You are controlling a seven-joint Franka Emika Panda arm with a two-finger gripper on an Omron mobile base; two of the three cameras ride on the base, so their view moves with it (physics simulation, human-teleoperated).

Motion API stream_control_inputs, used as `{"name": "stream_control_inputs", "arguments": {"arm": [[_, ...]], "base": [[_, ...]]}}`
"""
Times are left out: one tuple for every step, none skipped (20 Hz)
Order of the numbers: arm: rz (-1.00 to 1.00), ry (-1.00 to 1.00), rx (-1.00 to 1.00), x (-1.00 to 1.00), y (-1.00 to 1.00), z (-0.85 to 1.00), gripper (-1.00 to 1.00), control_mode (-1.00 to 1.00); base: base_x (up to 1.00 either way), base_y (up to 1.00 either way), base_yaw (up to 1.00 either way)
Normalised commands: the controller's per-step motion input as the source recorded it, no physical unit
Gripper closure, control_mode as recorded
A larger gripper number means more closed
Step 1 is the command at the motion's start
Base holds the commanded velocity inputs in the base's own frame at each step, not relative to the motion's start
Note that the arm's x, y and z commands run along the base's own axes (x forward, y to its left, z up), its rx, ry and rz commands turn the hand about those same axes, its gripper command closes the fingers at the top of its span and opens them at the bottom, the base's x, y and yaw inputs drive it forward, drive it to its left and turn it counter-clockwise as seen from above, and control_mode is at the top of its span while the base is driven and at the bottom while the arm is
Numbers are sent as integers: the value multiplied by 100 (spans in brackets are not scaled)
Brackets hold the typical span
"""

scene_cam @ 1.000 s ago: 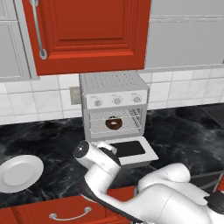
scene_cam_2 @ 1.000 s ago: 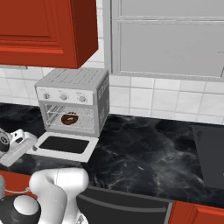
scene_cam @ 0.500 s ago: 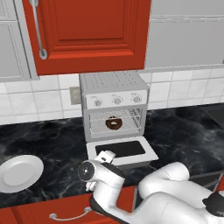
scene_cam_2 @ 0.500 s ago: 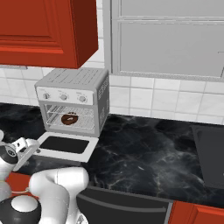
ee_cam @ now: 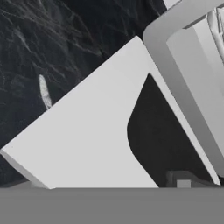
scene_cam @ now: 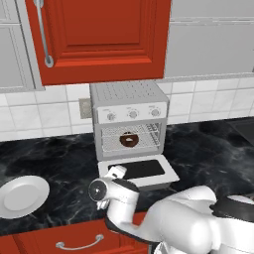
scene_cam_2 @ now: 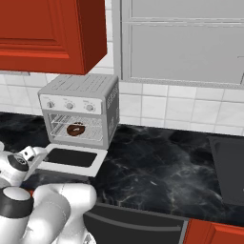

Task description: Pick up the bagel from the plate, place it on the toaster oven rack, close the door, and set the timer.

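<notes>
The bagel (scene_cam: 129, 140) is dark brown, on a silver wire rack (scene_cam: 130, 144) inside a white-and-grey oven (scene_cam: 130, 106) with grey knobs, whose door (scene_cam: 137, 172) has a white frame round a dark, near-black glass window. The counter (scene_cam: 208, 154) is black marble with thin pale veins, and the plate (scene_cam: 22, 196) at the near left is plain white. The wall tiles (scene_cam_2: 181, 109) are off-white with grey grout, the cabinet (scene_cam: 96, 37) above the oven is deep red with a silver handle (scene_cam: 43, 32), and the cabinets (scene_cam_2: 183, 40) to the right are pale grey.
</notes>
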Motion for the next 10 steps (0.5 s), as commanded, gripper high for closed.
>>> {"name": "stream_control_inputs", "arguments": {"arm": [[0,-4,-8,41,9,0,-100,-100],[0,-8,-11,31,8,0,-100,-100],[0,-12,-11,22,0,4,-100,-100],[0,-15,-13,14,0,21,-100,-100],[0,-19,-14,11,0,44,-100,-100],[0,-24,-14,13,0,69,-100,-100],[0,-24,-13,20,0,83,-100,-100],[0,-25,-12,27,0,94,-100,-100],[0,-24,-11,34,0,100,-100,-100],[0,-23,-11,36,0,100,-100,-100]], "base": [[0,0,0],[0,0,0],[0,0,0],[0,0,0],[0,0,0],[0,0,0],[0,0,0],[0,0,0],[0,0,0],[0,0,0]]}}
